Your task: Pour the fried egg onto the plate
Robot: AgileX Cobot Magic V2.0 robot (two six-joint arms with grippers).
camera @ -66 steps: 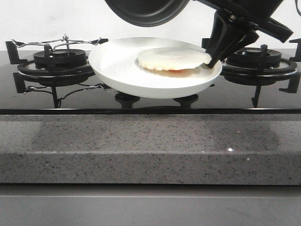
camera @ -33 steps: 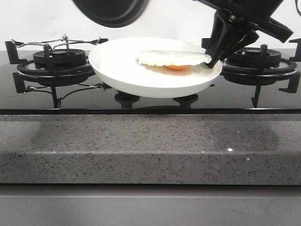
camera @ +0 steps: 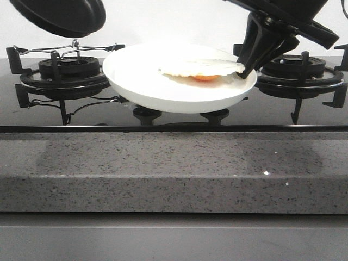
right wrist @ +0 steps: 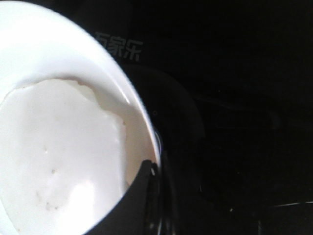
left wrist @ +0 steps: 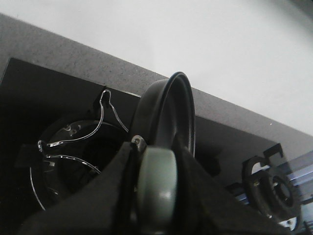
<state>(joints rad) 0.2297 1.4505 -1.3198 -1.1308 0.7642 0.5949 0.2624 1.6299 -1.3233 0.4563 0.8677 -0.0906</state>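
The white plate hangs tilted above the middle of the hob, with my right gripper shut on its right rim. The fried egg lies upside down in the plate's right half, its pale underside up and a sliver of orange yolk showing beneath. The right wrist view shows the plate, the egg and my right gripper pinching the rim. The black frying pan is held high at the upper left over the left burner. My left gripper is shut on the pan's grey-green handle, and the pan shows on edge.
A left burner with a wire rack and a right burner flank the plate on the black glass hob. Two knobs sit under the plate. A speckled grey counter edge runs across the front.
The frying pan has swung left and away from above the plate to over the left burner. The egg has settled flatter on the plate. The right arm and plate have stayed still.
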